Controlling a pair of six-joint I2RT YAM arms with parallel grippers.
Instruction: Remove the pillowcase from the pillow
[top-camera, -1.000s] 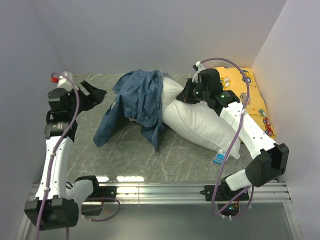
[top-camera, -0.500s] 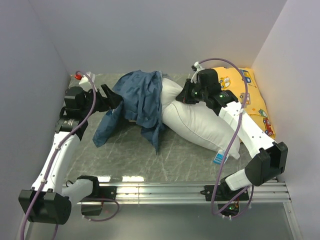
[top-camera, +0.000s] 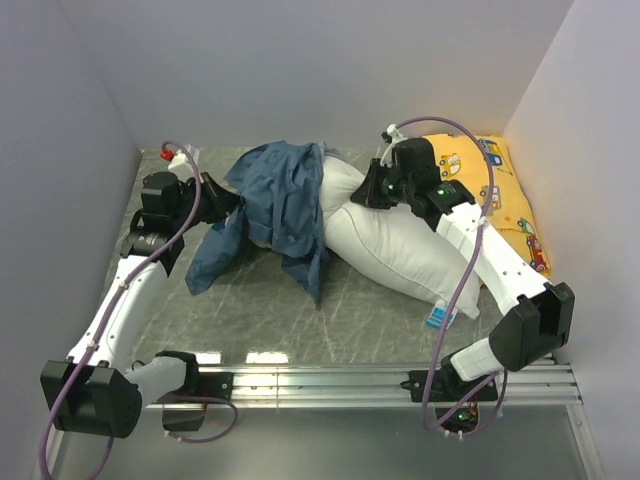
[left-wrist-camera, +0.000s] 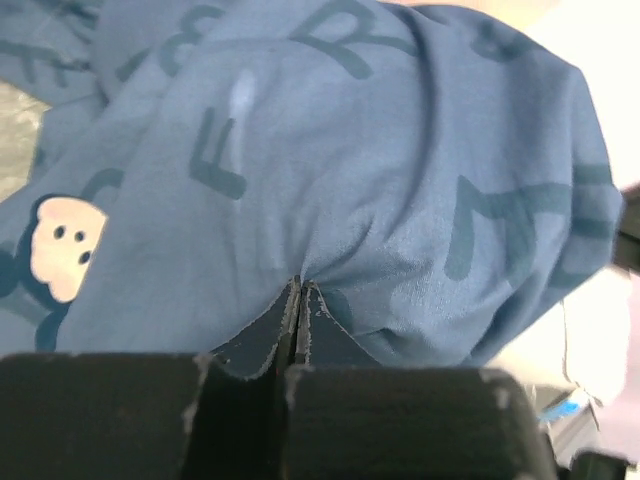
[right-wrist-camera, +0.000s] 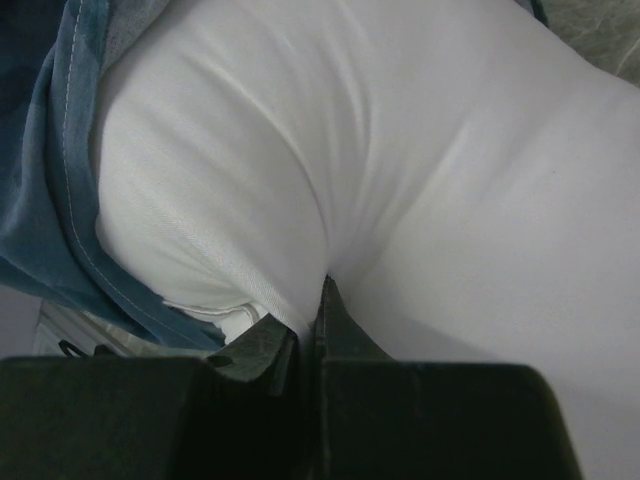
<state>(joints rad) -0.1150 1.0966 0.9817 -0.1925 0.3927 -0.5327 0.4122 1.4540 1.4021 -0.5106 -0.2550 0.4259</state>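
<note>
The dark-blue pillowcase (top-camera: 285, 200) lies bunched over the far left end of the white pillow (top-camera: 400, 255), which stretches toward the near right. My left gripper (top-camera: 225, 203) is shut on the pillowcase's left edge; in the left wrist view its jaws (left-wrist-camera: 300, 295) pinch a fold of the blue printed fabric (left-wrist-camera: 330, 150). On the pillow's upper side, my right gripper (top-camera: 368, 192) is shut on a pinch of white pillow cloth (right-wrist-camera: 400, 180), seen tight between the jaws (right-wrist-camera: 318, 300). The pillowcase hem (right-wrist-camera: 70, 200) shows at the left of the right wrist view.
A yellow car-print pillow (top-camera: 505, 195) leans against the right wall behind my right arm. The pillow's small blue-and-white tag (top-camera: 438, 317) lies at its near end on the grey marbled tabletop (top-camera: 260, 310). Walls close in left, back and right.
My left arm has swung right from the left wall to the pillowcase's edge, and its gripper has shut on the fabric. The right arm and pillow have stayed put.
</note>
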